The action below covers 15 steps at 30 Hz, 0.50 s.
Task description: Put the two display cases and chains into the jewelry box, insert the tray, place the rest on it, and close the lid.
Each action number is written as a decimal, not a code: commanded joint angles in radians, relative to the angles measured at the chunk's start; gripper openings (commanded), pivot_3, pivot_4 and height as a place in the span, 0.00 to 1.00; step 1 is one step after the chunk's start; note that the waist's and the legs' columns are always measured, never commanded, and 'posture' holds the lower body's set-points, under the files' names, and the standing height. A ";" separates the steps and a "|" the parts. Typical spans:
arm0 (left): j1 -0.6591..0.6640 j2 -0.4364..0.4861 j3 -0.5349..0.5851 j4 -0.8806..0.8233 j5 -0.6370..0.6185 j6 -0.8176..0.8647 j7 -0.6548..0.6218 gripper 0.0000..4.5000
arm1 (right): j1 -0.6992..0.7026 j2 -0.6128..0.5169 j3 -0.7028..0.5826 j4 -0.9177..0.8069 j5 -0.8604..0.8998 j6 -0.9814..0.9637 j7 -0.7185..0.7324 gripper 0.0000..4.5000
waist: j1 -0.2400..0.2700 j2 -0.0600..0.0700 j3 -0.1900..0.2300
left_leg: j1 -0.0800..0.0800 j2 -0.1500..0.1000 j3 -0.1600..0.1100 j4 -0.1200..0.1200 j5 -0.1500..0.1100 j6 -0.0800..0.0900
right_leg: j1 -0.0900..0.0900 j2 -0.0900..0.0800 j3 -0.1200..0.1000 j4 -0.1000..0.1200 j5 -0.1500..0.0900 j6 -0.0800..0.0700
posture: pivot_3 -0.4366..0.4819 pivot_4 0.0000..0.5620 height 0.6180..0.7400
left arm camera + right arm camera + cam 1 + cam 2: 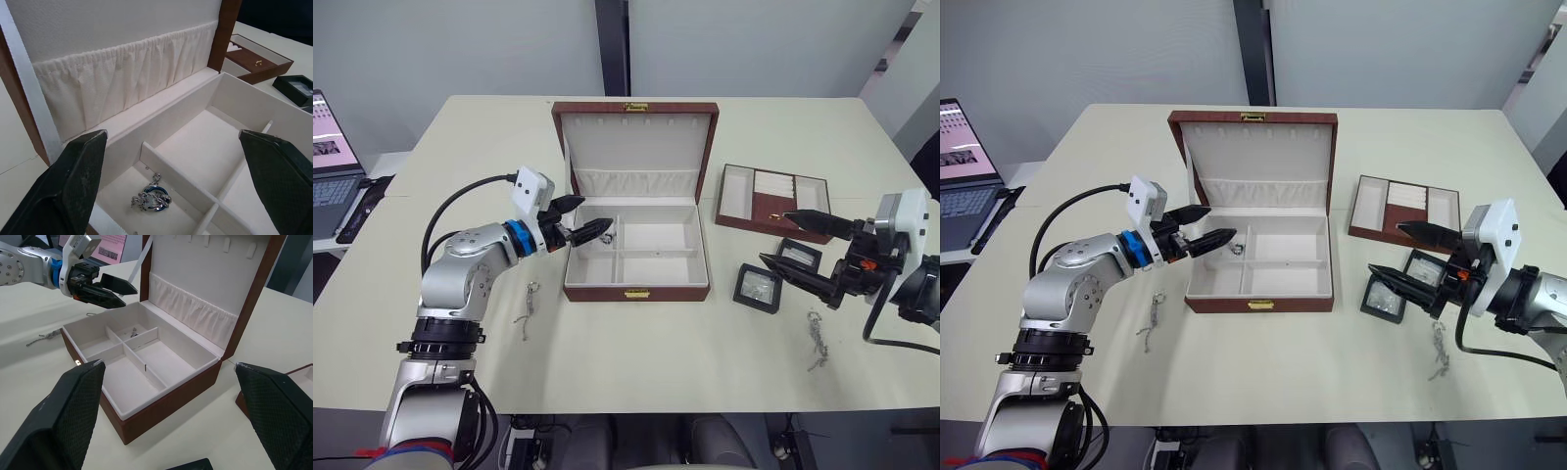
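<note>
Black fingers (80, 183) of the left gripper (579, 221) stand wide apart with nothing between them, hovering over the rear left compartment of the box (636, 291).

That box is the largest thing on the table (636, 377). It sits open between the two grippers, its lid (635, 137) upright at the back, its cream inside split into four compartments. Just below and ahead of the left gripper's tips, in that rear left compartment, lies one chain (151, 200), bunched up with a dark ring in it.

Across the box, the right gripper (798, 242) is also spread wide and holds nothing. Beyond its upper finger and toward the back of the table rests the tray (773, 201), flat, brown-walled, apart from the box.

Under and just beside the right gripper's lower finger sit the two cases (759, 288), dark squares close together on the table, one partly hidden by the finger.

A second chain (819, 343) lies loose on the table below the right gripper, nearer the front edge. A third chain (526, 305) lies on the table below the left gripper, outside the box's left wall.
</note>
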 commanded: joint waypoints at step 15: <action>0.059 0.110 0.134 -0.181 -0.137 0.121 -0.084 0.99 | 0.022 -0.071 -0.071 0.121 -0.029 -0.048 0.099 1.00 | -0.001 0.000 0.000 | 0.000 0.000 0.000 0.000 0.000 0.000 | 0.000 0.000 0.000 0.000 0.000 0.000 | 0.48 0.27 1.00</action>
